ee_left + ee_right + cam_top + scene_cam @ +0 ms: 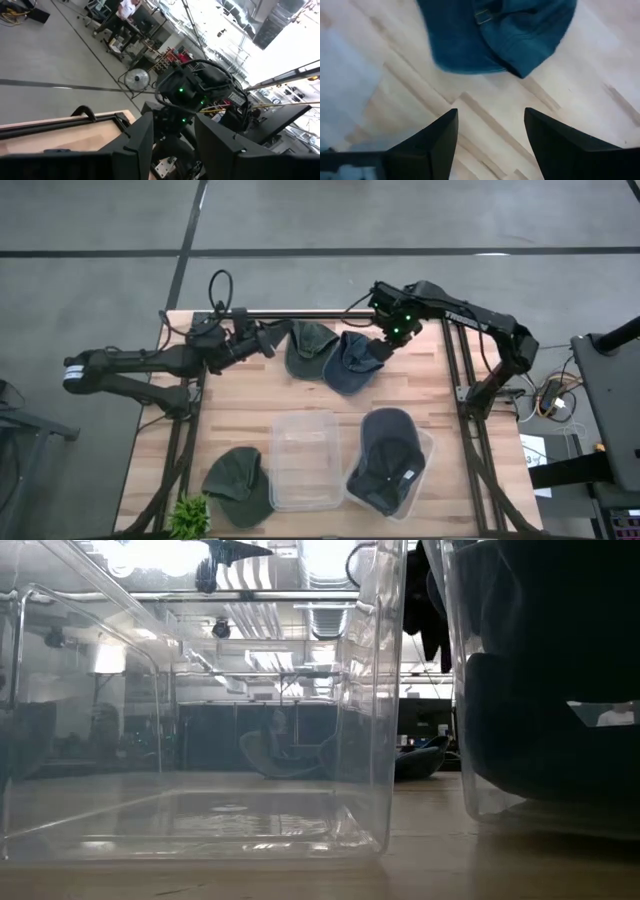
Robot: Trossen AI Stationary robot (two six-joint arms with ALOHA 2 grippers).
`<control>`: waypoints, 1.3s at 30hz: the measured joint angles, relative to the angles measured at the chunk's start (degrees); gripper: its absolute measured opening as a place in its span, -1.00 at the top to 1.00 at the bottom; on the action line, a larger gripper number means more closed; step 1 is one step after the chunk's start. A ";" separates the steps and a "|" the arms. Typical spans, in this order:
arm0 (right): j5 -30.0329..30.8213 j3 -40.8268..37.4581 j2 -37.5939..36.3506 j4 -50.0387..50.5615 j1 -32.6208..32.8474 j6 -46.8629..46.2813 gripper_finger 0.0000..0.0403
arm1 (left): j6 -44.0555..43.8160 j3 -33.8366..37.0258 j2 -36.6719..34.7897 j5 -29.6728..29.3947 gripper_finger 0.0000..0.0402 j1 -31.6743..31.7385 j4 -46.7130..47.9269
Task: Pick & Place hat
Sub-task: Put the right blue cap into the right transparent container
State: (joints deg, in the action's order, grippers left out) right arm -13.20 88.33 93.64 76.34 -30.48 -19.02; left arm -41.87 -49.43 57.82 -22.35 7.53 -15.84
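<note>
High view — right fingers (383, 352) spread beside blue hat (349, 363), left fingers (271, 340) apart, empty, no legible writing.

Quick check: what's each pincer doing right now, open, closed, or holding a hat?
Left pincer: open, holding nothing, beside the green hat at the table's far edge.
Right pincer: open, empty, above bare wood beside the blue hat.

Low view: dark cap (545, 690) in the right-hand clear bin (470, 795) cut off at the frame's right and top edges, shape unreadable. Right wrist view: blue cap (500, 32) cropped at the top edge; its far side unseen. High view: plant (190, 517) clipped by the bottom edge.
</note>
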 joint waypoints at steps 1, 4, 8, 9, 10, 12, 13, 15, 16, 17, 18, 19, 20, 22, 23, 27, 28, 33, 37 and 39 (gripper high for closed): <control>-0.81 0.26 -0.47 0.09 -0.03 1.01 -0.08 | -0.02 0.00 -0.09 0.00 0.31 0.00 -0.01; -5.18 1.23 -3.20 0.01 0.13 3.43 0.00 | -0.07 0.00 -0.10 0.02 0.31 0.00 0.08; -10.03 2.45 -8.11 0.04 2.39 7.18 0.08 | 0.07 0.00 -0.10 0.02 0.31 0.00 0.29; -10.51 2.77 -9.45 -0.01 3.09 8.60 0.09 | 0.32 0.00 -0.10 0.02 0.31 0.00 0.39; -11.20 3.05 -10.83 0.03 3.71 10.12 0.10 | 0.79 0.00 -0.10 0.02 0.31 0.02 0.52; -12.22 3.93 -13.71 -0.04 5.34 12.68 0.12 | 2.11 0.00 -0.08 0.02 0.31 0.02 0.64; -12.21 4.34 -14.91 -0.06 6.47 13.08 0.12 | 2.61 0.00 -0.08 0.02 0.31 0.02 0.65; -12.23 5.03 -16.82 -0.14 9.31 12.69 0.13 | 2.83 0.00 -0.08 0.02 0.31 0.02 0.67; -12.29 5.20 -17.46 -0.37 10.94 11.71 0.13 | 2.83 0.00 -0.08 0.02 0.31 0.02 0.70; -12.37 5.22 -17.97 -0.51 12.86 11.11 0.13 | 2.84 0.00 -0.08 0.02 0.31 0.02 0.71; -12.38 5.27 -18.42 -0.49 14.94 10.47 0.13 | 2.84 0.00 -0.08 0.02 0.31 0.02 0.82; -12.36 5.29 -18.85 -0.49 17.15 10.21 0.13 | 2.84 0.00 -0.08 0.02 0.31 0.02 0.94; -12.34 5.29 -19.29 -0.51 19.65 10.17 0.13 | 2.84 0.00 -0.08 0.11 0.31 0.02 1.04; -11.99 5.22 -19.57 -0.51 24.67 8.23 0.13 | 2.84 0.00 -0.08 0.33 0.31 0.02 1.43; -11.08 5.18 -19.38 -0.47 27.31 6.41 0.13 | 2.86 0.00 -0.08 0.36 0.31 0.02 1.49; -9.74 4.99 -17.10 -1.25 37.64 1.00 0.13 | 2.86 0.00 -0.08 0.37 0.31 0.02 1.49; -9.58 4.99 -16.55 -1.85 40.04 0.13 0.13 | 2.86 0.00 -0.08 0.35 0.31 0.02 1.49; -8.89 5.01 -11.98 -4.81 50.91 -0.79 0.13 | 2.86 0.00 -0.08 0.44 0.31 0.02 1.83; -6.43 4.99 -8.01 -4.56 56.02 -3.01 0.13 | 2.86 0.00 -0.08 0.66 0.31 0.03 1.91; -6.22 4.99 -6.21 -4.84 57.49 -3.50 0.13 | 2.86 0.00 -0.08 0.67 0.31 0.05 2.01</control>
State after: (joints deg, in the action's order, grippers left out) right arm -19.42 93.32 87.43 71.50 27.01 -22.53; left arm -39.00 -49.43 57.74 -21.68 7.57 -13.83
